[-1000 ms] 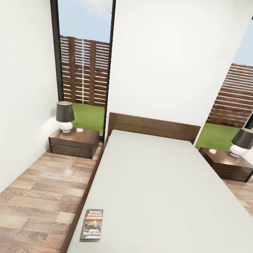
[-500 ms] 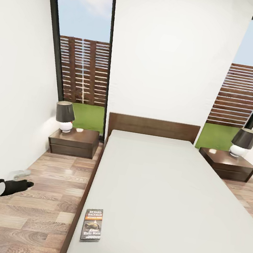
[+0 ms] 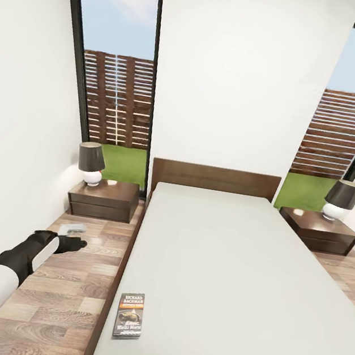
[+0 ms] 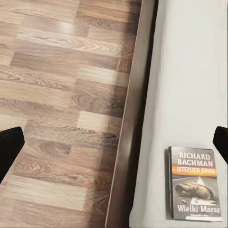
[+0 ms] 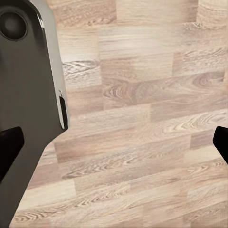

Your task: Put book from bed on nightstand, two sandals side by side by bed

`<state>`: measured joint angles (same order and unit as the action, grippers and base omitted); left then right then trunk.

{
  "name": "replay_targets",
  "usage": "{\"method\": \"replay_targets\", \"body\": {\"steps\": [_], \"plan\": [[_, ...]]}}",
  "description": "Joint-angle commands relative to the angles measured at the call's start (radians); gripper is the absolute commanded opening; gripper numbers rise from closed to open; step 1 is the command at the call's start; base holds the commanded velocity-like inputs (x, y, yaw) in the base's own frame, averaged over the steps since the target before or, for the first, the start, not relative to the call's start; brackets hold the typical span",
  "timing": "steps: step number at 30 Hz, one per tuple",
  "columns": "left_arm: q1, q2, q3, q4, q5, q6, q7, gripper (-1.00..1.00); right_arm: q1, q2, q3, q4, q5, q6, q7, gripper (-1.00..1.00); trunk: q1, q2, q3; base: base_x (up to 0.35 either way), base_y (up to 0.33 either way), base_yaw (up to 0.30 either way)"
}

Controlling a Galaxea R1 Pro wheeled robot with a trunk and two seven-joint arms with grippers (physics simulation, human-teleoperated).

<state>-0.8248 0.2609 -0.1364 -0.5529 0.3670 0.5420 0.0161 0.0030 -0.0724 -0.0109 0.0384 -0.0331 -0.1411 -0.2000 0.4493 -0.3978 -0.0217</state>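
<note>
One book (image 3: 130, 314) lies near the bed (image 3: 230, 277) edge; our left hand (image 3: 74, 241) (fingers spread, holding nothing) hangs over the floor. We could nudge it off while reaching across.

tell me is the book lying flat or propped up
Flat: the book lies cover-up on the bed mattress near its left edge, the title fully readable from the left wrist view.
</note>
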Motion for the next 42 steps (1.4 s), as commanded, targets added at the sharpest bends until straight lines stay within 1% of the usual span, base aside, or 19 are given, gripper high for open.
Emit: {"method": "replay_targets", "body": {"steps": [1,2,3,5,6,9,12,21,25,26,28,29,34,40,42], "plan": [[-0.016,-0.003,-0.006,0.004,-0.003,0.006,-0.002,1.00,0.002,0.000,-0.001,0.002,-0.004,-0.007,-0.001,1.00,0.001,-0.002,-0.002,0.000,0.000,0.000],[-0.032,-0.007,-0.005,0.009,-0.008,0.008,-0.005,1.00,0.003,0.000,-0.001,0.002,-0.004,-0.007,-0.001,1.00,0.001,-0.002,-0.002,0.000,0.000,0.000],[-0.032,-0.007,-0.005,0.009,-0.008,0.008,-0.005,1.00,0.003,0.000,-0.001,0.002,-0.004,-0.007,-0.001,1.00,0.001,-0.002,-0.002,0.000,0.000,0.000],[-0.066,-0.012,-0.005,0.018,-0.017,0.010,-0.013,1.00,0.006,0.000,-0.001,0.002,-0.004,-0.006,-0.002,1.00,0.001,-0.002,-0.002,0.000,0.000,0.000],[-0.066,-0.012,-0.005,0.018,-0.017,0.010,-0.013,1.00,0.006,0.000,-0.001,0.002,-0.004,-0.006,-0.002,1.00,0.001,-0.002,-0.002,0.000,0.000,0.000],[-0.102,-0.017,-0.003,0.029,-0.024,0.012,-0.021,1.00,0.008,-0.001,-0.002,0.002,-0.005,-0.005,-0.002,1.00,0.001,-0.002,-0.002,0.000,0.000,0.000],[-0.122,-0.023,-0.005,0.036,-0.028,0.011,-0.025,1.00,0.010,-0.001,-0.003,0.002,-0.005,-0.005,-0.002,1.00,0.001,-0.002,-0.002,0.000,0.000,0.000],[-0.139,-0.035,-0.008,0.048,-0.033,0.011,-0.028,1.00,0.010,0.000,-0.003,0.002,-0.005,-0.004,-0.002,1.00,0.001,-0.002,-0.002,0.000,0.000,0.000],[-0.143,-0.060,-0.010,0.052,-0.034,0.013,-0.029,1.00,0.011,0.000,-0.002,0.002,-0.005,0.005,-0.002,1.00,0.001,-0.002,-0.002,0.000,0.000,0.000],[-0.143,-0.060,-0.010,0.052,-0.034,0.013,-0.029,1.00,0.011,0.000,-0.002,0.002,-0.005,0.005,-0.002,1.00,0.001,-0.002,-0.002,0.000,0.000,0.000],[-0.144,-0.075,-0.011,0.052,-0.034,0.014,-0.030,1.00,0.011,0.000,-0.002,0.002,-0.005,0.014,-0.002,1.00,0.001,-0.002,-0.002,0.000,0.000,0.000],[-0.144,-0.075,-0.011,0.052,-0.034,0.014,-0.030,1.00,0.011,0.000,-0.002,0.002,-0.005,0.014,-0.002,1.00,0.001,-0.002,-0.002,0.000,0.000,0.000],[-0.146,-0.100,-0.012,0.052,-0.035,0.014,-0.034,1.00,0.021,0.002,-0.001,0.002,-0.005,0.026,-0.002,1.00,0.001,-0.002,-0.002,0.000,0.000,0.000],[-0.146,-0.115,-0.012,0.052,-0.035,0.015,-0.035,1.00,0.028,0.002,-0.002,0.002,-0.005,0.028,-0.002,1.00,0.001,-0.002,-0.002,0.000,0.000,0.000],[-0.146,-0.128,-0.012,0.052,-0.036,0.015,-0.035,1.00,0.031,0.002,-0.002,0.002,-0.006,0.029,-0.002,1.00,0.001,-0.002,-0.002,0.000,0.000,0.000]]}}
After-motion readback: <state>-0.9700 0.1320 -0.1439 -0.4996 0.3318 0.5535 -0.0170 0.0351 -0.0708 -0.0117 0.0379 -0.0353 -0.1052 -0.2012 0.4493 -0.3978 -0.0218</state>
